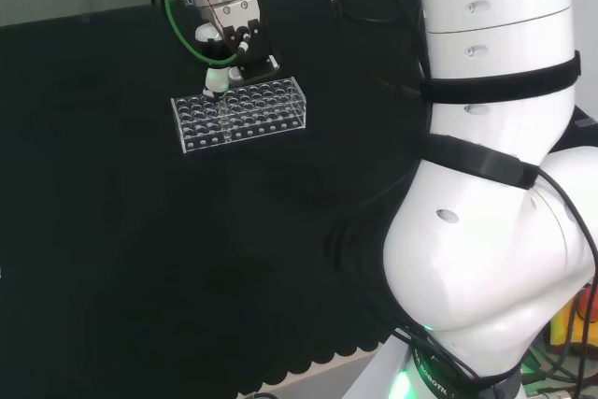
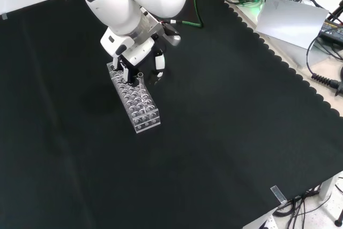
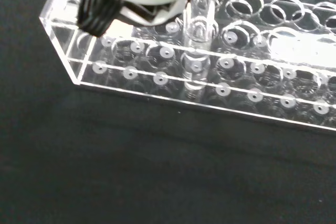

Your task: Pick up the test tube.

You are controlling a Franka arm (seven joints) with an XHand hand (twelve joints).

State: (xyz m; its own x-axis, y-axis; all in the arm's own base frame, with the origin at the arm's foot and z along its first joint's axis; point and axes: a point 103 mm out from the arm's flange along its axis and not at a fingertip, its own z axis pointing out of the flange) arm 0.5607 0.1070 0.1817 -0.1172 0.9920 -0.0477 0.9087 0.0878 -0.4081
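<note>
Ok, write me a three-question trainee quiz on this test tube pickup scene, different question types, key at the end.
1. True or false: the clear rack lies tipped on its side on the black cloth.
2. Multiple choice: in the front view, the robot hand is over which part of the rack? A) the end higher in that view B) the end lower in that view C) off the rack, on bare cloth.
3. Fill in: in the wrist view, a clear test tube stands ______ in a hole of the rack.

Key: 1 false, it stands level with its holes facing up; 2 A; 3 upright.
</note>
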